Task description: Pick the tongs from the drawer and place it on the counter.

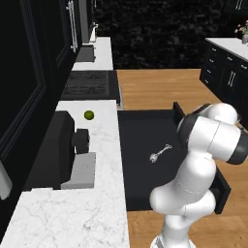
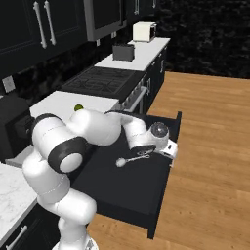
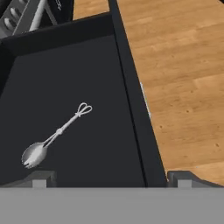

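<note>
The gripper (image 3: 111, 177) hangs over the open drawer (image 3: 131, 100), its two dark fingertips (image 3: 40, 178) spread wide apart with nothing between them. In the hand view one tip rises over the drawer floor and the other by the drawer's front wall.

The tongs (image 3: 57, 134) lie flat on the drawer's dark floor, a slender silver utensil with a thin straight stem, a spoon-like scalloped head at one end and a small looped bow at the other. In the hand view the long axis runs on a diagonal, the head toward the lower left, close to the nearer fingertip, and the loop toward the upper right. They lie just ahead of the gripper and to one side of its midline, not touched by either tip.

From the left base view the tongs (image 1: 160, 153) sit near the middle of the drawer (image 1: 145, 193), apart from every wall, the loop pointing toward the front wall.

Beyond the drawer's inner edge runs the counter (image 1: 97, 208) of white marble, carrying a black coffee machine (image 1: 58, 150) and, farther along, a small green ball (image 1: 88, 115). Past that lies the black stovetop (image 1: 87, 83).
</note>
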Available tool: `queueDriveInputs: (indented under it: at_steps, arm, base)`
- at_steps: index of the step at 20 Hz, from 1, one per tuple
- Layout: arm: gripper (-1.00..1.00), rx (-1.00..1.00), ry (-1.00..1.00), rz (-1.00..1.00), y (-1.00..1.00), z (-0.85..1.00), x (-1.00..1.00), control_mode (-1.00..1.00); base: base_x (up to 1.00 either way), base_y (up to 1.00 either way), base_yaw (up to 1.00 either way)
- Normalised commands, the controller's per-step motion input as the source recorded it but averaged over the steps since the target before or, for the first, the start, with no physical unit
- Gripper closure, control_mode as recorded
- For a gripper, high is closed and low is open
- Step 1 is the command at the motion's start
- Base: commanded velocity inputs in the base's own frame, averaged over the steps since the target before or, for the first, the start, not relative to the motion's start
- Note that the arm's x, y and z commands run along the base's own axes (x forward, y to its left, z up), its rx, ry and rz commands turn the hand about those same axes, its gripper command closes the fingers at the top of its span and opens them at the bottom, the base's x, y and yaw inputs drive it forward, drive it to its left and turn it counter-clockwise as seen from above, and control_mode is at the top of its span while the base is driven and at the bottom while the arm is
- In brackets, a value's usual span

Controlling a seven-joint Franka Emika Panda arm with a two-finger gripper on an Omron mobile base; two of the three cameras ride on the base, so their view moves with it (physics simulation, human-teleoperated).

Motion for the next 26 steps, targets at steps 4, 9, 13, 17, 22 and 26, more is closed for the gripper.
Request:
queueDriveInputs:
  at_steps: [4, 9, 13, 17, 22, 26]
  arm:
    - [-1.00, 0.25, 0.33, -0.17, 0.08, 0.56, -0.06, -1.00]
    - [-1.00, 0.37, 0.11, -0.19, 0.36, 0.00, 0.00, -1.00]
    - [-1.00, -0.06, 0.02, -0.04, 0.44, -0.21, 0.22, -1.00]
    - [-1.00, -0.05, 0.07, -0.10, 0.17, -0.40, 0.41, -1.00]
    - [-1.00, -0.02, 0.09, -0.10, 0.15, -0.57, 0.20, -1.00]
    - [-1.00, 0.00, 0.08, -0.07, 0.10, -0.42, 0.18, -1.00]
  base:
    - [0.00, 0.00, 0.00]
    - [0.00, 0.00, 0.00]
    - [0.00, 0.00, 0.00]
    - [0.00, 0.00, 0.00]
    - [0.00, 0.00, 0.00]
    - [0.00, 0.00, 0.00]
